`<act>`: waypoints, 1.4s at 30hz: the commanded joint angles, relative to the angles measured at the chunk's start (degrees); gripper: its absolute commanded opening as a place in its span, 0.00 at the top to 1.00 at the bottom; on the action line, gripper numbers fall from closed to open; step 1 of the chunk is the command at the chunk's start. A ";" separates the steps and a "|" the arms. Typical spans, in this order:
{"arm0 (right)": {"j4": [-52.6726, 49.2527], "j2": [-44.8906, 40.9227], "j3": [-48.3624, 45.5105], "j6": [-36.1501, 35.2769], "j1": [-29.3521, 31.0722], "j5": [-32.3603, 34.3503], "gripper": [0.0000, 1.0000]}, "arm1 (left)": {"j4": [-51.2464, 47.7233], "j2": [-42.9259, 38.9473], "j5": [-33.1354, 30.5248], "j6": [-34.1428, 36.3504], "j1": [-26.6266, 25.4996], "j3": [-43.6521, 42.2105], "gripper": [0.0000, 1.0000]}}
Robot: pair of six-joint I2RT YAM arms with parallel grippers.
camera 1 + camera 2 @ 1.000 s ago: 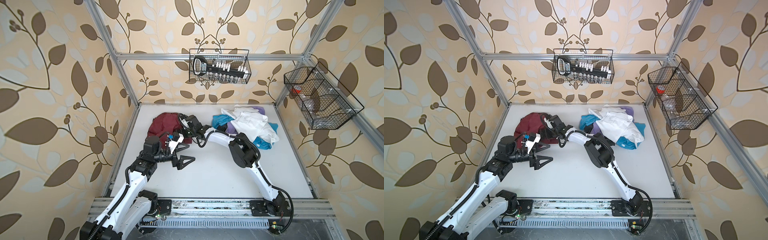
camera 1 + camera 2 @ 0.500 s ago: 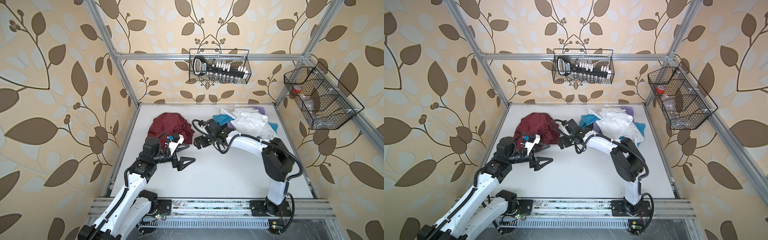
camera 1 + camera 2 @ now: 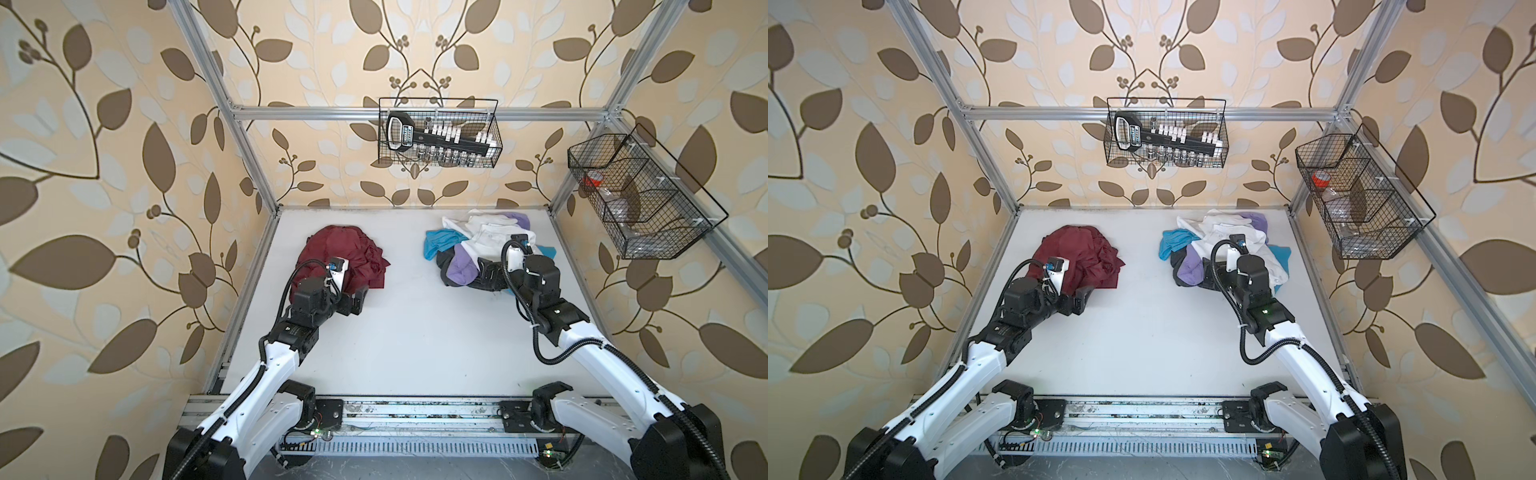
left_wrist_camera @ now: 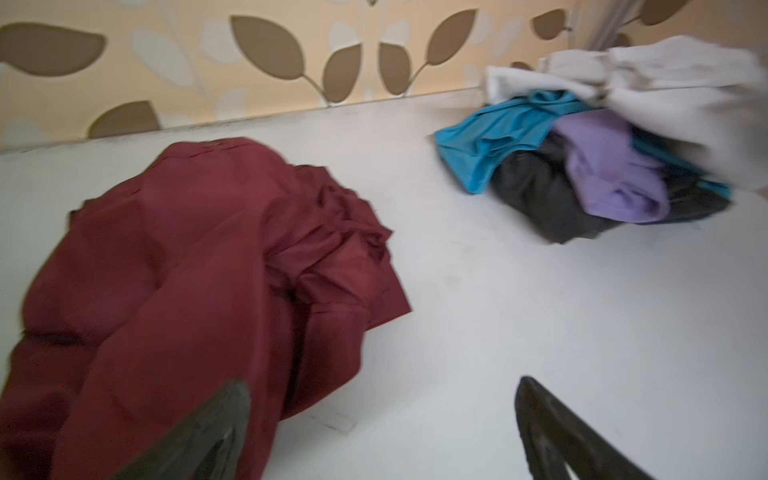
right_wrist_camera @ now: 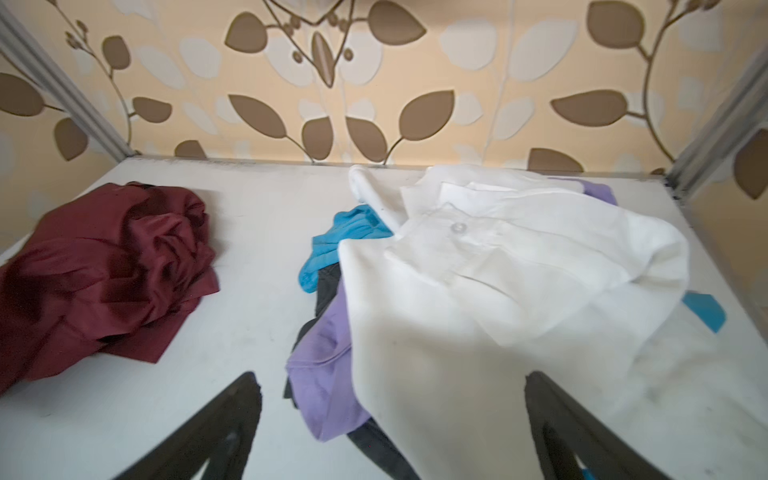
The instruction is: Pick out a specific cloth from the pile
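The cloth (image 3: 347, 255) lay far left, well apart from the pile (image 3: 478, 245) far right; the left gripper (image 4: 382, 382) gaped empty at the cloth's near edge; the right gripper (image 5: 392, 376) gaped empty at the pile's near edge.

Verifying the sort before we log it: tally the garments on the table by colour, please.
maroon shirt: 1
white shirt: 1
teal garment: 1
lilac garment: 1
dark grey garment: 1
Total: 5 at least. Teal and lilac each show as separate patches, so either could be two pieces.
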 commanded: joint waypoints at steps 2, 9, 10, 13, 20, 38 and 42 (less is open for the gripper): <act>9.51 2.80 -4.00 -6.32 -1.77 6.82 0.01 | 11.08 5.26 -18.09 -2.96 4.01 -2.42 0.01; 26.51 7.39 -13.89 -0.82 -10.56 3.58 0.01 | 27.41 12.82 -20.50 -2.06 7.10 -9.14 0.01; 29.33 8.08 -15.30 -0.24 -11.42 4.48 0.01 | 28.56 13.84 -19.55 -2.36 7.55 -9.36 0.02; 35.73 11.34 -17.69 0.81 -12.81 8.34 0.01 | 32.59 18.04 -19.64 -2.99 8.68 -9.66 0.02; 52.35 19.08 -22.81 -0.80 -13.01 11.02 0.01 | 38.77 17.07 -21.35 -4.44 9.71 -12.79 0.01; 62.79 27.25 -24.54 -1.35 -14.87 4.93 0.00 | 37.25 35.51 -5.09 -2.13 12.22 -2.86 0.01; 62.72 27.39 -24.36 -1.51 -14.76 4.91 0.00 | 37.27 35.48 -5.11 -2.08 12.21 -2.95 0.01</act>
